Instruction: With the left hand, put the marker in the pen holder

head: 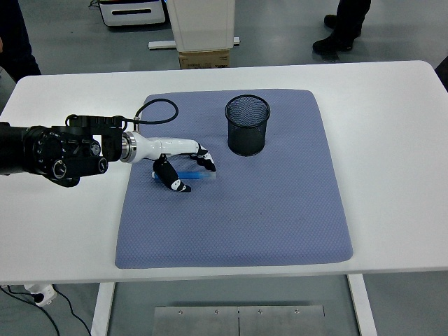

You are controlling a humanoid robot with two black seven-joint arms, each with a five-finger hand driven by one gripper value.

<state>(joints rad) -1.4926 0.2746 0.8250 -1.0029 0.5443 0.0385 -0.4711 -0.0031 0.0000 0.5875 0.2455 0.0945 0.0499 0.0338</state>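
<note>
A blue marker (190, 176) lies flat on the blue-grey mat (238, 210), left of the mat's middle. My left hand (187, 166) hovers right over it, white palm with black fingertips curling down around the marker, thumb on the near side and fingers on the far side. The marker still rests on the mat. The black mesh pen holder (247, 124) stands upright to the right and farther back. No right arm shows.
The black left forearm (56, 152) lies across the white table (392, 140) from the left edge, with a black cable loop (159, 106) behind it. A person's feet show at the top right, a cardboard box beyond the table's far edge.
</note>
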